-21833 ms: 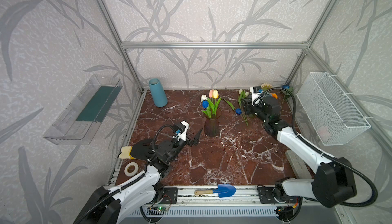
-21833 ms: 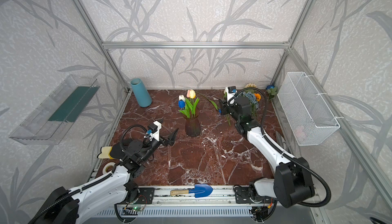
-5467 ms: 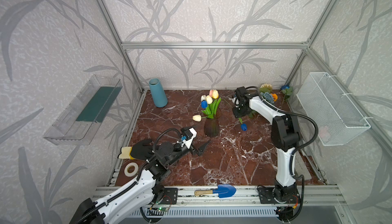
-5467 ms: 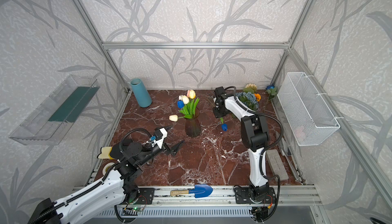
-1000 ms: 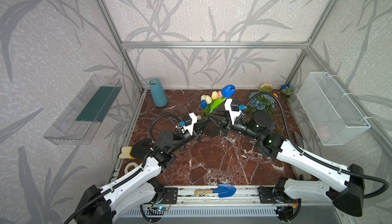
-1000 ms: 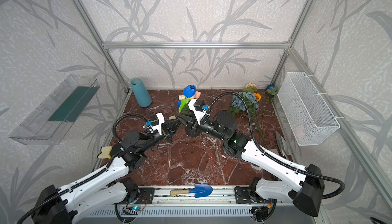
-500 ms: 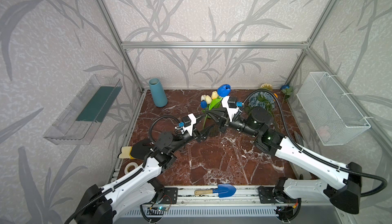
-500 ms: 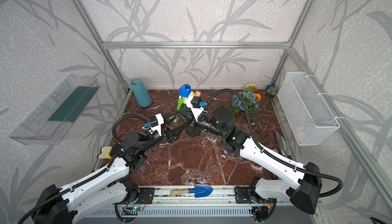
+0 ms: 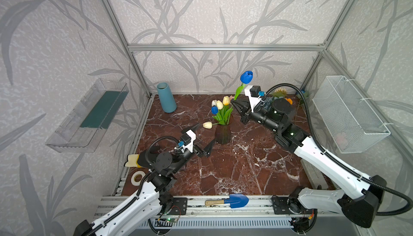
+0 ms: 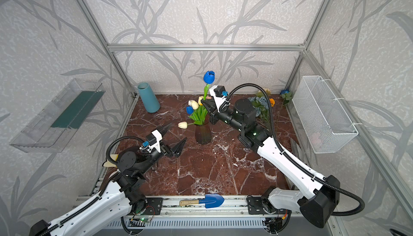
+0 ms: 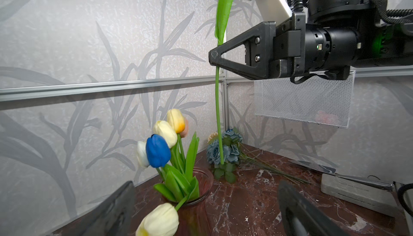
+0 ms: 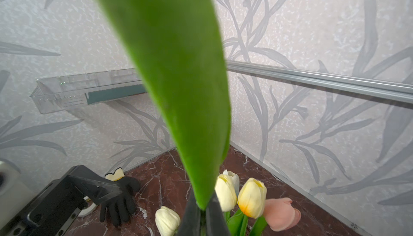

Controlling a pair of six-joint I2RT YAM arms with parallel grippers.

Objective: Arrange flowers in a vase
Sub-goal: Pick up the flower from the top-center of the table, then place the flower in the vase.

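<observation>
Nearest you, a blue trowel point(image 9: 232, 200) lay on the front rail. A black glove point(image 9: 134, 157) and a roll of tape point(image 9: 138, 176) lay at the left edge of the marble table point(image 9: 234, 168), beside your left arm. Your left gripper point(image 9: 202, 137) hovered high over the table, its jaws spread wide with nothing between them.

Just past it, the dark vase point(image 9: 223, 133) stood near the middle of the table. It held yellow, white, pink and blue tulips point(image 9: 220, 108) upright, and one white tulip point(image 9: 207, 124) drooped over the rim toward your left gripper.

Your right gripper point(image 9: 232, 102) was above the dark vase, a little behind it and to its right, clenched on the green stem point(image 11: 218, 112) of the blue tulip point(image 9: 246, 77). The bloom stood high above the jaws and the stem hung straight down below them. In the left wrist view its lower end hung free, to the side of the vase mouth and not in it. That tulip's leaf point(image 12: 174, 78) filled much of the right wrist view.

Farther back, by the right rear corner, more flowers lay on the table: dusty-blue roses point(image 10: 257, 105), a cream sunflower point(image 9: 279, 92), an orange marigold point(image 9: 289, 100) and a deep blue rose point(image 10: 284, 92). A teal vase point(image 9: 166, 99) stood at the left rear corner. A wire basket point(image 9: 348, 114) hung on the right wall and a clear tray point(image 9: 89, 118) on the left wall.
</observation>
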